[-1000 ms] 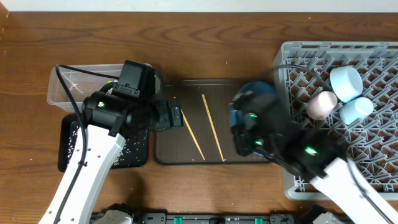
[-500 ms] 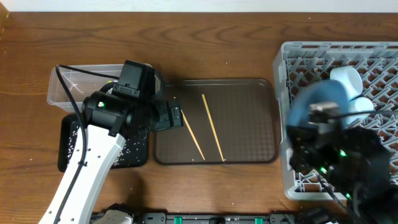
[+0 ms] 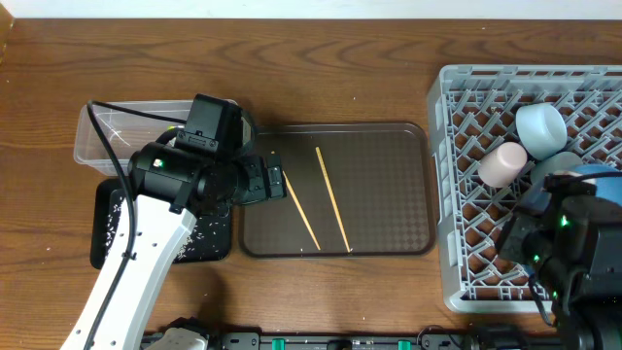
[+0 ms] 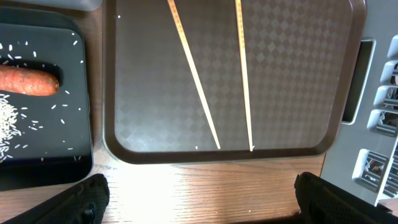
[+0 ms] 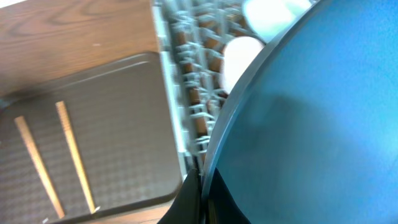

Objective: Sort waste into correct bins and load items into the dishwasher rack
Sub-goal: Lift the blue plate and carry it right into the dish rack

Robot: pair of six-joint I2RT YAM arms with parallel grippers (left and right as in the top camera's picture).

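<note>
Progress, overhead: pink cup (image 3: 501, 163) and blue cup (image 3: 540, 126) sit in the rack (image 3: 466, 97); chopsticks (image 3: 331, 199) lie on the brown tray (image 3: 389, 194), not yet loaded.

Left wrist: left gripper (image 4: 205, 190) is spread and empty; carrot (image 4: 28, 81) and rice (image 4: 12, 115) lie in the black tray (image 4: 68, 149).

Right wrist: right gripper (image 5: 200, 196) seemingly clamps the rim of the glossy blue plate (image 5: 311, 124), above the rack.

The left arm (image 3: 146, 233) holds jaws wide apart; right arm (image 3: 569, 258) jaws clamp the blue plate (image 5: 311, 124).

Chopsticks (image 3: 332, 199) on serving tray (image 3: 389, 194) (centre); tub (image 3: 117, 136) far left, rack (image 3: 466, 126) right, cups (image 3: 501, 163) inside rack
</note>
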